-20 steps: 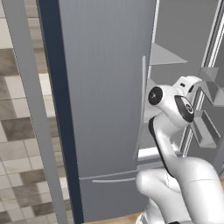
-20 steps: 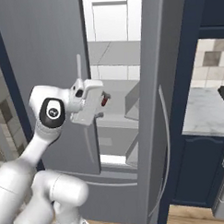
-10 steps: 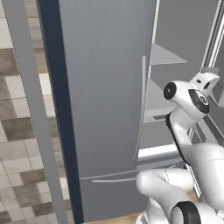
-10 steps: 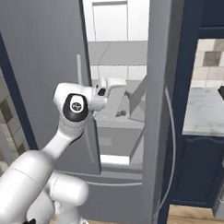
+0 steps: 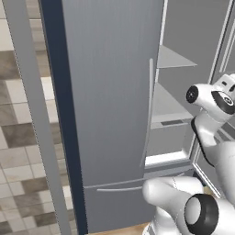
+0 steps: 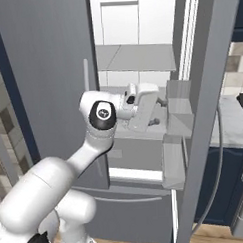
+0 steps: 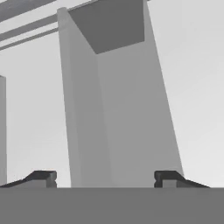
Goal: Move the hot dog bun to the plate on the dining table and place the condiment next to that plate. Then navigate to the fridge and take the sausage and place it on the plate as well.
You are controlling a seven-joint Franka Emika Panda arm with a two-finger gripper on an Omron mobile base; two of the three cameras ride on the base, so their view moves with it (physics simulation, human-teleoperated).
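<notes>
fridge [image 6: 140, 52]: 1 | open doors: 1 | door handles: 2

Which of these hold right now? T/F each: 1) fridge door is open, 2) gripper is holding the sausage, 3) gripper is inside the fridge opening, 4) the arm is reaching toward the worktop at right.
1) True. The fridge stands open, its white shelved inside showing.
2) False. The gripper has nothing between its fingertips; they stand apart, with grey fridge walls ahead of them.
3) False. In the right base view the gripper is in front of the opening, at the inner side of the open right door.
4) False. The arm pushes the right door wider open; the worktop lies beyond the right door.
</notes>
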